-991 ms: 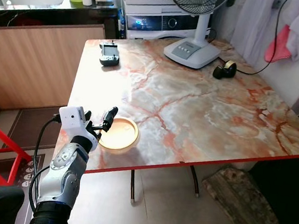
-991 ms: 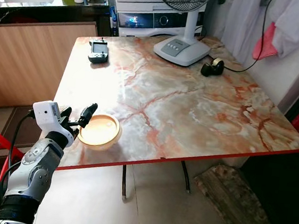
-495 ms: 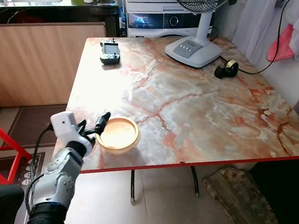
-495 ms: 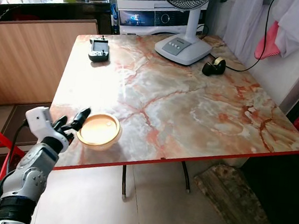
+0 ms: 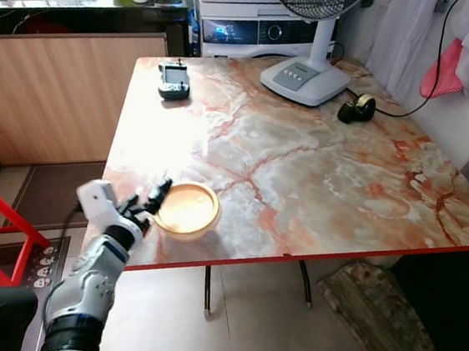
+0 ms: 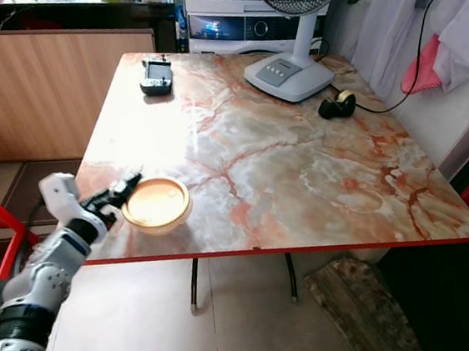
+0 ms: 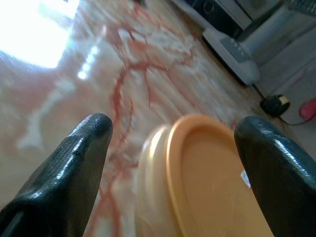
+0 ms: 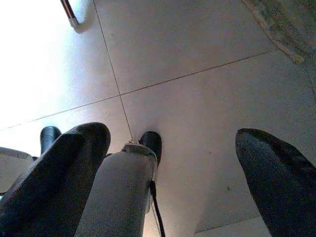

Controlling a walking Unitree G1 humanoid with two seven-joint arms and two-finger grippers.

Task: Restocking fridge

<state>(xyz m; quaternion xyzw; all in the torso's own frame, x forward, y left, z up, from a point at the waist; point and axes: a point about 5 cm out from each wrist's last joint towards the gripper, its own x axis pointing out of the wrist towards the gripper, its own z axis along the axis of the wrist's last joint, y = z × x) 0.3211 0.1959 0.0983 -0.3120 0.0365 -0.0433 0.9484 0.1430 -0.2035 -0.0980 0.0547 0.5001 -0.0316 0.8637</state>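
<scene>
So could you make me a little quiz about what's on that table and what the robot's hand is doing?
1. True or false: the left hand is open beside the bowl.
2. What stands at the table's far end? A) a kettle B) a fan C) a lamp
3. Fill in: the bowl sits near the table's ___ edge, on the robot's left.

Key:
1. True. In the left wrist view the fingers are spread with the bowl ahead of them, not gripped.
2. B. A roll of tape lies beside its base.
3. Near (the red front edge).
</scene>
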